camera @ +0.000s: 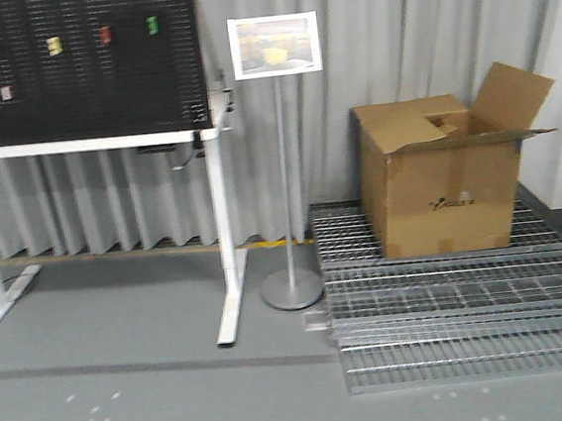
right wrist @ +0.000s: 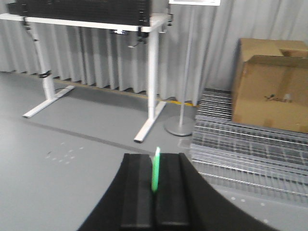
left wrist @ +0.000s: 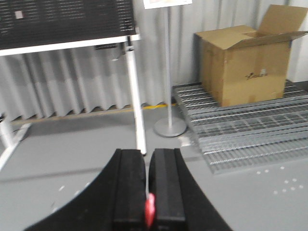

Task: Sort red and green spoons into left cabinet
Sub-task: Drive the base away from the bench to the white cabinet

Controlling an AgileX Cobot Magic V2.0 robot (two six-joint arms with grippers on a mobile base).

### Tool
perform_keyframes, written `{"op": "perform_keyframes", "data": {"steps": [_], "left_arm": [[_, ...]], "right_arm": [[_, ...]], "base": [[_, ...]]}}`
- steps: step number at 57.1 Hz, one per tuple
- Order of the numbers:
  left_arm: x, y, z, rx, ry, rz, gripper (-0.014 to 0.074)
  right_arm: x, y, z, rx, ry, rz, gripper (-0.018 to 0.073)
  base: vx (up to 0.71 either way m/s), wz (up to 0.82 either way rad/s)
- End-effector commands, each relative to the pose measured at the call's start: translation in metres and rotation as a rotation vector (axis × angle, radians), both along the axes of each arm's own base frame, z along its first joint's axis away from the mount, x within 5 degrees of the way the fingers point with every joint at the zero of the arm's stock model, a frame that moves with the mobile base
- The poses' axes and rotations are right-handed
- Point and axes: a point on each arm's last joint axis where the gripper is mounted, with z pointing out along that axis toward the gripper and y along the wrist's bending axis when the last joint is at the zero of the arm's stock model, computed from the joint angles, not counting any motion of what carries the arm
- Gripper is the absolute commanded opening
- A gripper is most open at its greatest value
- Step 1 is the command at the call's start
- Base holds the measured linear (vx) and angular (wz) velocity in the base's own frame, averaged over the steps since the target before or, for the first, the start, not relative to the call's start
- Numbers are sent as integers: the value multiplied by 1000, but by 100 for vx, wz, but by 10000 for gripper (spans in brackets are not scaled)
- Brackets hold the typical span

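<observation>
In the left wrist view my left gripper [left wrist: 147, 156] is shut on the red spoon [left wrist: 149, 211], of which a small red part shows between the black pads low in the frame. In the right wrist view my right gripper [right wrist: 155, 159] is shut on the green spoon [right wrist: 155, 169], which stands edge-on and pokes up a little past the fingertips. Both grippers are held above a grey floor. The left cabinet is out of view. Neither gripper shows in the front view.
A white-legged table [camera: 221, 226] carries a black pegboard [camera: 73, 61] with small coloured items. A sign stand [camera: 287, 220] stands beside it. An open cardboard box [camera: 442, 175] sits on stacked metal grids [camera: 460, 313] at the right.
</observation>
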Motion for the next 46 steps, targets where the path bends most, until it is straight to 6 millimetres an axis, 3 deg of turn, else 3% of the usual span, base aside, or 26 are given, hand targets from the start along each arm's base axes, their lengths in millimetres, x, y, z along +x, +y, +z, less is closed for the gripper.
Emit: {"op": "perform_keyframes", "data": {"steps": [1, 46], "left_arm": [[1, 2, 16, -20, -97, 20, -3], [1, 2, 16, -20, -97, 20, -3]], "right_arm": [[2, -1, 17, 23, -100, -13, -4], [2, -1, 17, 23, -100, -13, -4]], "base": [[58, -41], [53, -56]]}}
